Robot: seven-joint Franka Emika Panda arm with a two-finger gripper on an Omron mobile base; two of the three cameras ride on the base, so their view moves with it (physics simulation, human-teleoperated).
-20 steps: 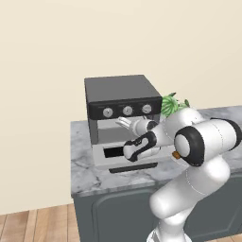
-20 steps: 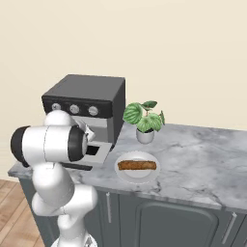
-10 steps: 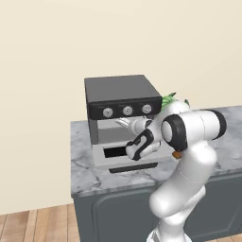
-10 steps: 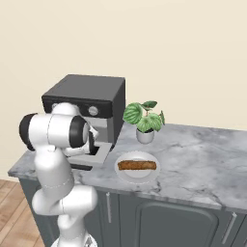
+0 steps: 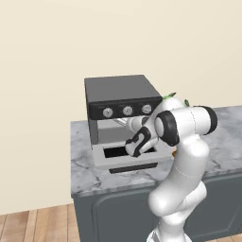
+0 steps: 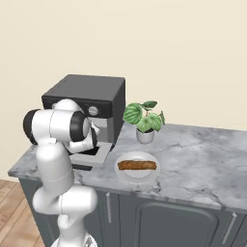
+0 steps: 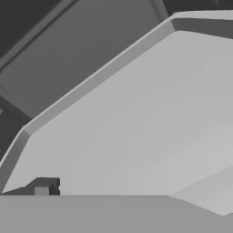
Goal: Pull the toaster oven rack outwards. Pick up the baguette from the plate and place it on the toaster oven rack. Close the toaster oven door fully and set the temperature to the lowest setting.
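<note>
**Rack pull in hand, bread waiting on its plate**

Gripper [image 5: 136,147] reaches into the toaster oven [image 5: 122,97], over the toaster oven door [image 5: 127,157], which lies folded down flat on the marble counter [image 6: 202,159] with its dark window facing up. The jaws stand wide apart and hold nothing. From the hand camera a pale flat slab with a raised edge sits very close under the fingers; it is most likely the toaster oven rack [image 7: 136,123], though that view is too tight to be sure.

The baguette [image 6: 137,165] lies lengthwise on the plate [image 6: 126,174], just beside the oven's right side and in front of a potted plant [image 6: 144,118]. Three silver knobs [image 5: 127,111] line the black strip above the cavity.

As a judgement: the rack is a stiff, thin metal shelf, light but likely to bind if dragged crooked, so its front lip near the middle is the place to pinch, pulling straight out. The baguette looks light and firm-crusted; a hold across its middle, jaws spanning the narrow width, should keep it level. Its crust may slip or crumble if squeezed hard.
</note>
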